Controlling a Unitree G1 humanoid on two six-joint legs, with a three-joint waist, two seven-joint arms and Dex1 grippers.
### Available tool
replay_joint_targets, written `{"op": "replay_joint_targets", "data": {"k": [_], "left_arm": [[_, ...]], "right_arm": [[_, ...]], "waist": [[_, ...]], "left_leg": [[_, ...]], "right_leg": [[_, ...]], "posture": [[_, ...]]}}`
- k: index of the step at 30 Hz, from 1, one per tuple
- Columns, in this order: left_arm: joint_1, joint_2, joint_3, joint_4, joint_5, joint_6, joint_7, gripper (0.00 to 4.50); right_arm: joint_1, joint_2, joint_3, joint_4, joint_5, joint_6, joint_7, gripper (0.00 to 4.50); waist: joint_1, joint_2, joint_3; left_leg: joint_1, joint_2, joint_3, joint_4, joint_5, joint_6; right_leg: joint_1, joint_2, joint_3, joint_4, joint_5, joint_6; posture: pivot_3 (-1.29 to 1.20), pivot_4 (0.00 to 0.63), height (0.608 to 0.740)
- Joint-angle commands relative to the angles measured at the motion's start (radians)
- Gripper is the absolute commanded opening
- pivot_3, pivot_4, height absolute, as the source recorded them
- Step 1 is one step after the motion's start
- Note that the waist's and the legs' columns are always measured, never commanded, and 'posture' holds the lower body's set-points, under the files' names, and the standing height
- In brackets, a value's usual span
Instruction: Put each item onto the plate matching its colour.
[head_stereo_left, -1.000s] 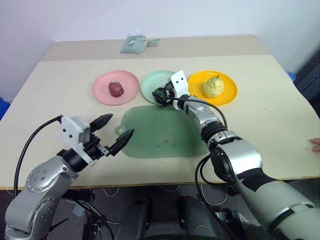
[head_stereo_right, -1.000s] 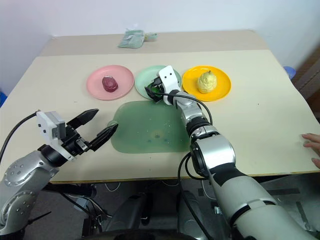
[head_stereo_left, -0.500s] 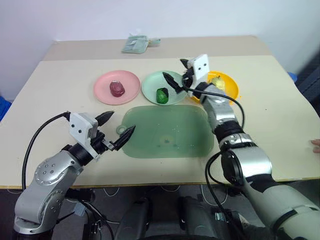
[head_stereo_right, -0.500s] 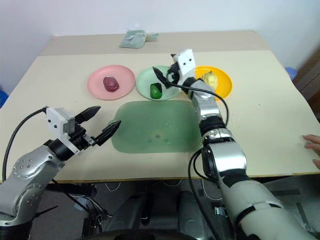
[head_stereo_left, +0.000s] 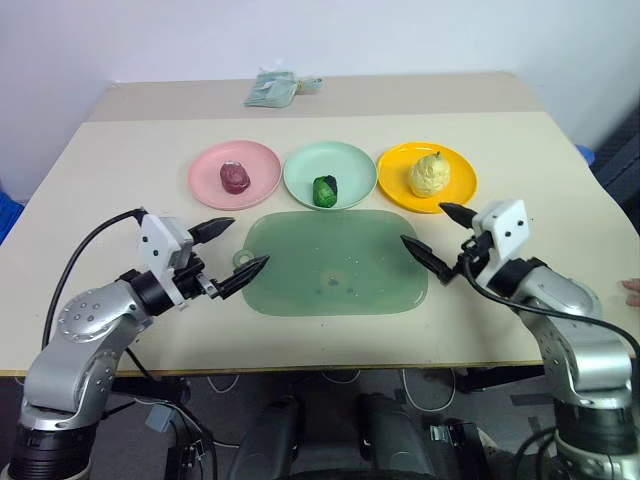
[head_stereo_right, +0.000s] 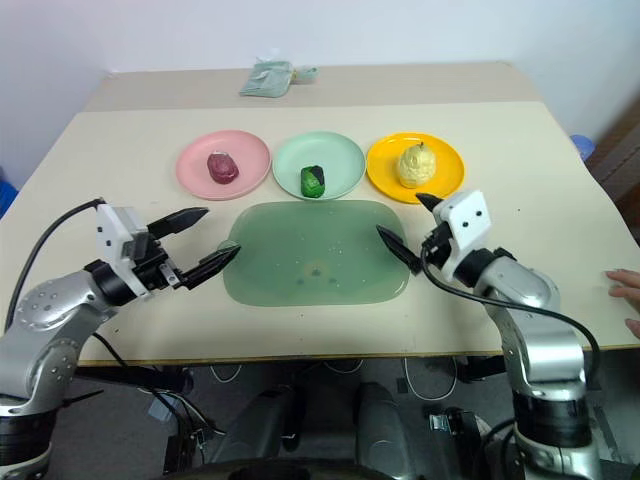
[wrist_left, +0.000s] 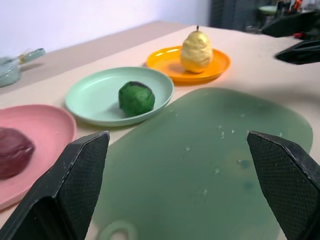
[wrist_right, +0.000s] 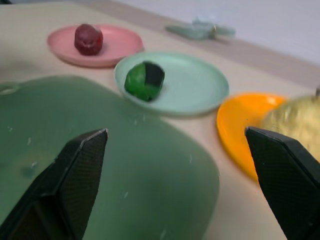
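From the head views, the maroon ball (head_stereo_left: 234, 177) sits on the pink plate (head_stereo_left: 262, 178), the green ball (head_stereo_left: 324, 190) on the mint plate (head_stereo_left: 350, 171), the yellow ball (head_stereo_left: 428, 174) on the orange plate (head_stereo_left: 455, 187); both wrist views show the left claw (head_stereo_left: 229, 250) and right claw (head_stereo_left: 437, 240) released, empty; a careless sweep over the tabletop (head_stereo_left: 540, 170) could knock a ball off

I see the maroon ball (head_stereo_left: 233, 177) on the pink plate (head_stereo_left: 205, 186), the green ball (head_stereo_left: 324, 190) near the front rim of the mint plate (head_stereo_left: 351, 169) beside it, and the stemmed yellow ball (head_stereo_left: 429, 174) upright on the orange-yellow plate (head_stereo_left: 396, 165) beyond.
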Motion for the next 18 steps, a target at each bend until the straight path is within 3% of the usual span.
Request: {"op": "replay_joint_targets", "data": {"k": [1,9,18], "left_arm": [[0.04,0.0,0.043,-0.008,0.017,-0.07,-0.029,4.5],[0.154,0.01,0.087,-0.033,0.021,-0.103,-0.056,4.5],[0.167,0.012,0.081,-0.015,0.019,-0.108,-0.089,4.5]], "right_arm": [[0.086,-0.036,-0.08,-0.103,0.038,0.025,-0.004,4.47],[0.284,-0.089,-0.236,-0.142,0.106,0.002,0.061,4.47],[0.333,-0.116,-0.277,-0.042,0.106,-0.09,0.129,4.47]], "waist": [[0.005,0.0,0.0],[0.019,0.0,0.0],[0.02,-0.001,0.0]], "left_leg": [[0.0,0.0,0.0,0.0,0.0,0.0],[0.0,0.002,0.0,0.001,0.0,0.0],[0.0,0.003,0.0,0.001,-0.001,0.001]], "right_leg": [[0.0,0.0,0.0,-0.001,0.0,0.0],[0.003,0.0,-0.001,-0.006,0.0,0.0],[0.004,0.001,-0.002,-0.008,0.0,-0.001]], "posture": [[0.0,0.15,0.74],[0.0,0.15,0.74],[0.0,0.15,0.74]]}}
